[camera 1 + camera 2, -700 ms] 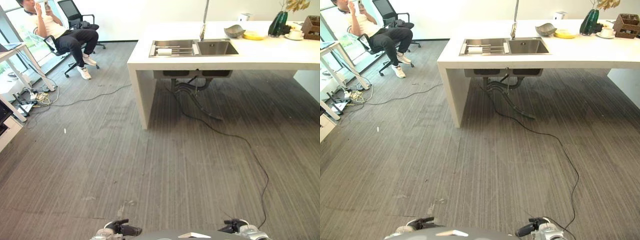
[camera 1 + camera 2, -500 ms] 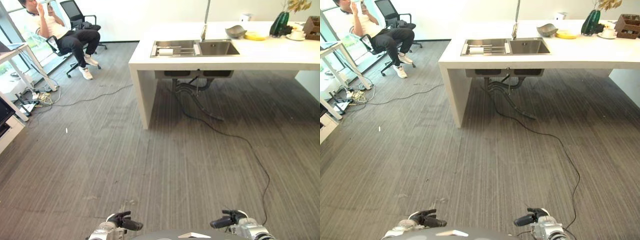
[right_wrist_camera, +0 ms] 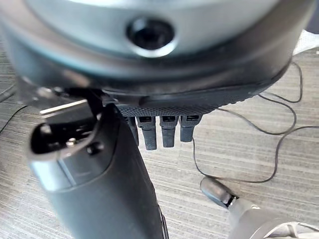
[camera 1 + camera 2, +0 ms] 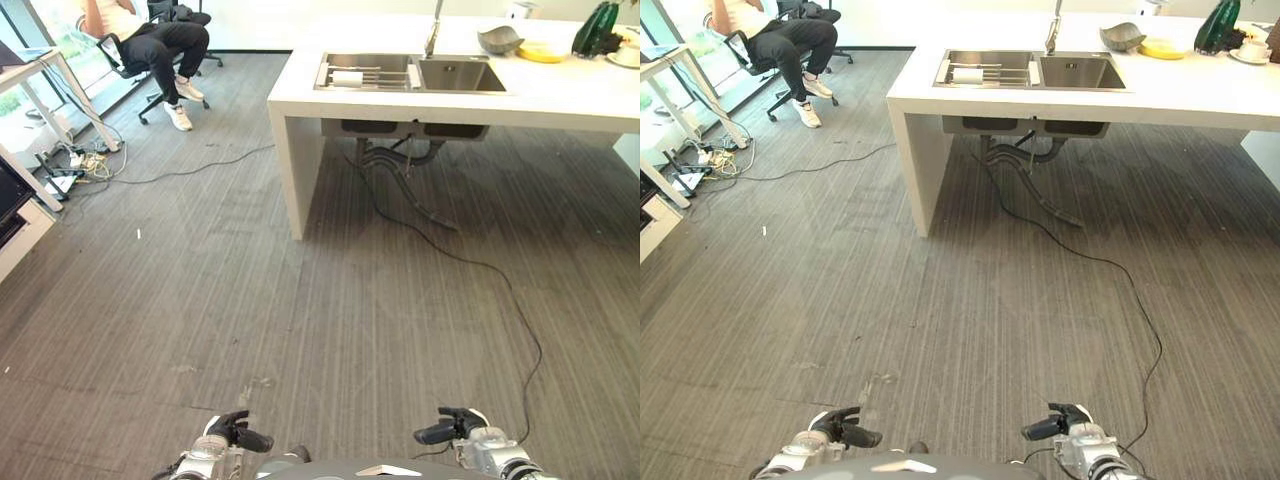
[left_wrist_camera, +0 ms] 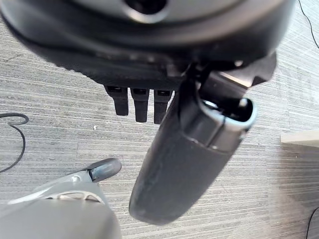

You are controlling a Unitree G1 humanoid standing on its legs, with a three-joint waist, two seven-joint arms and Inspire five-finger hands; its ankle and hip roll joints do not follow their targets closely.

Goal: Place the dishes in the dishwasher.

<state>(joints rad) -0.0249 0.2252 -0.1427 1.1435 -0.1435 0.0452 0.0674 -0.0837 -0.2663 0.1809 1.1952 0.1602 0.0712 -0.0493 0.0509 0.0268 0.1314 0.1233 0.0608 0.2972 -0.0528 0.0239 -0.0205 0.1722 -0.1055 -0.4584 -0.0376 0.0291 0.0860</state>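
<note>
On the white table [image 4: 560, 95], beside the sink [image 4: 415, 72], sit a grey bowl [image 4: 499, 40] and a yellow plate [image 4: 541, 50]. Well apart from the table, over the floor, left hand [image 4: 238, 432] and right hand [image 4: 452, 427] hang relaxed, fingers straight, holding nothing

You're looking at what seems an office fitted with a demo kitchen: grey carpet floor [image 4: 250, 300], a white surface [image 4: 560, 100] with a built-in steel sink [image 4: 455, 75], and a person [image 4: 150, 35] seated on a wheeled office chair [image 4: 115, 60].
</note>
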